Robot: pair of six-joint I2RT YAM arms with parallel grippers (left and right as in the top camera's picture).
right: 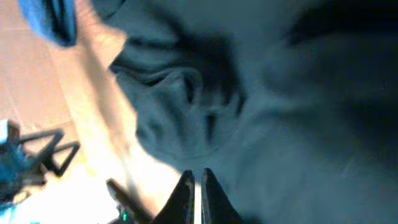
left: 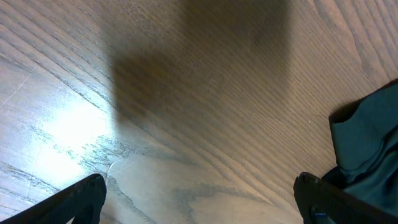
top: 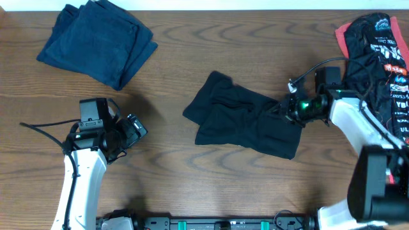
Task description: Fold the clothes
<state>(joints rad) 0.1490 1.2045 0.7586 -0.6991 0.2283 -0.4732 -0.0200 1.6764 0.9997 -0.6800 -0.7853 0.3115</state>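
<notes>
Three garments lie on my tabletop (top: 166, 166): a folded blue one (top: 99, 41) at the far left, a black-and-red printed one (top: 377, 45) bunched at the far right, and a crumpled black garment (top: 246, 121) in the middle. My right claw (top: 285, 110) sits at the black garment's right edge, over the cloth. On the right wrist camera its fingers (right: 186, 193) are drawn together with only a thin slit between them, and dark folds fill the view ahead. I cannot tell whether any fabric is pinched there. My left claw (top: 135, 130) hangs over bare wood, well apart from the black garment's left edge. Its wrist camera shows the fingers (left: 84, 196) spread wide at the frame's lower corners, with a bit of the black cloth at the right.
</notes>
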